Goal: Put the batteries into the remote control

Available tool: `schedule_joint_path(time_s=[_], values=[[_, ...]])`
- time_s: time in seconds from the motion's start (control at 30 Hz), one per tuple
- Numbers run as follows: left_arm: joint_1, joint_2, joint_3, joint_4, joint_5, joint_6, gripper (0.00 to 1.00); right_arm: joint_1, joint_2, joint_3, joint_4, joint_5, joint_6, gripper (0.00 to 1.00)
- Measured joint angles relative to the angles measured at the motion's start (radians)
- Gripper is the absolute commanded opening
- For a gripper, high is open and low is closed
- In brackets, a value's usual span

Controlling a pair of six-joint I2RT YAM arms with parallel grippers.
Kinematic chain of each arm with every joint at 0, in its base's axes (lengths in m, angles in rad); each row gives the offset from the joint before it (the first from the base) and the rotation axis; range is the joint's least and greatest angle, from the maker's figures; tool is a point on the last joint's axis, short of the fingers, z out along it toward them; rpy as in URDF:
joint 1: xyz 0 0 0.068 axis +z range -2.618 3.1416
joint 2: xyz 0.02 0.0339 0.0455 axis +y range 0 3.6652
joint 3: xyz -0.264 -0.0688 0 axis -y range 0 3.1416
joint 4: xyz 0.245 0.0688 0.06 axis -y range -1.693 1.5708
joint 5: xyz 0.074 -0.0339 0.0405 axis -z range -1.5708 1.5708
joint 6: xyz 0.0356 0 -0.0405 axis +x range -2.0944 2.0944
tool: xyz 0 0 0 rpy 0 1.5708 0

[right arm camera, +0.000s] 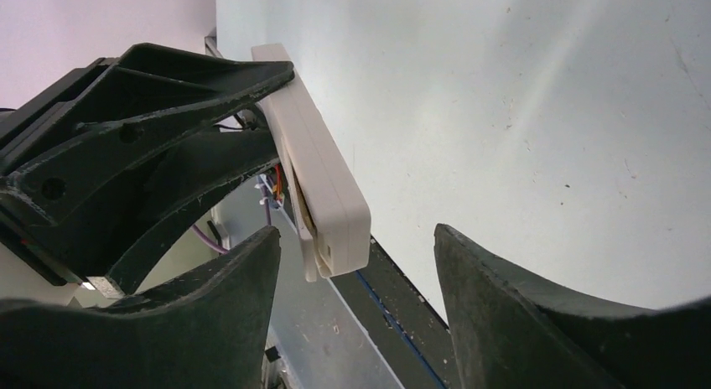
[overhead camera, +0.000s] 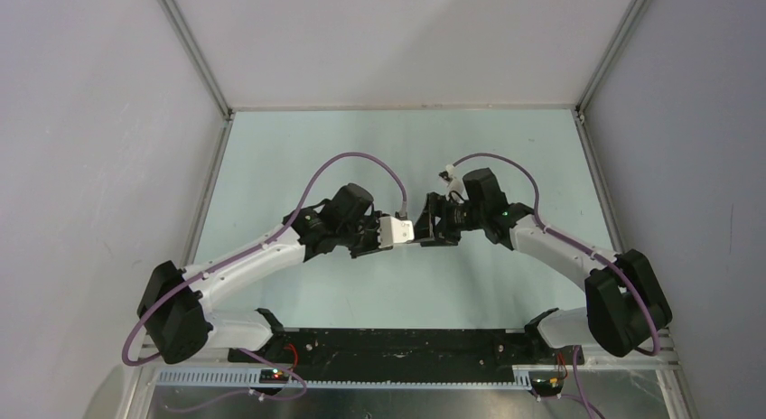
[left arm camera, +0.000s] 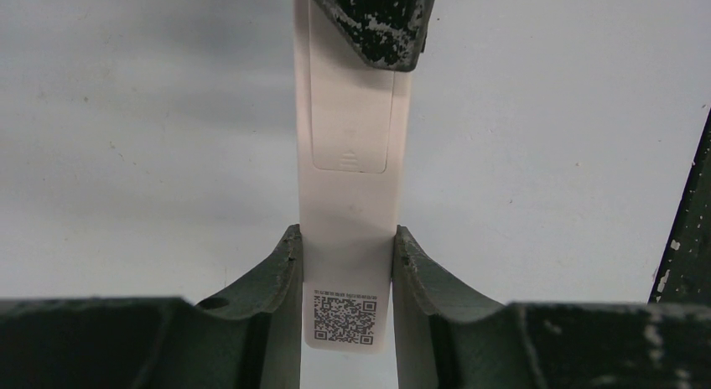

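My left gripper is shut on the white remote control and holds it above the table. In the left wrist view the remote stands between the fingers, back face up, with a QR sticker and the battery cover on it. My right gripper is open at the remote's free end. In the right wrist view the remote is edge-on, its cover slightly ajar at the end, just inside the open jaws near the left finger. No batteries show.
The pale table lies below, boxed in by grey walls and metal frame posts. A black base rail runs along the near edge between the arm bases. Purple cables loop over both arms.
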Motion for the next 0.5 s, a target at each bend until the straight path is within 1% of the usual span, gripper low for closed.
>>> schedule_joint_path(time_s=[0.17, 0.3, 0.37, 0.5], values=[[0.000, 0.000, 0.000, -0.001, 0.000, 0.000, 0.00, 0.010, 0.007, 0.000, 0.035, 0.000, 0.005, 0.76], [0.000, 0.000, 0.000, -0.001, 0.000, 0.000, 0.00, 0.017, 0.018, 0.000, 0.058, -0.001, 0.008, 0.77], [0.000, 0.000, 0.000, 0.000, 0.000, 0.000, 0.00, 0.022, 0.025, 0.003, 0.068, 0.001, 0.009, 0.76], [0.000, 0.000, 0.000, 0.000, 0.002, 0.000, 0.00, 0.032, 0.044, 0.008, 0.086, 0.013, 0.018, 0.71]])
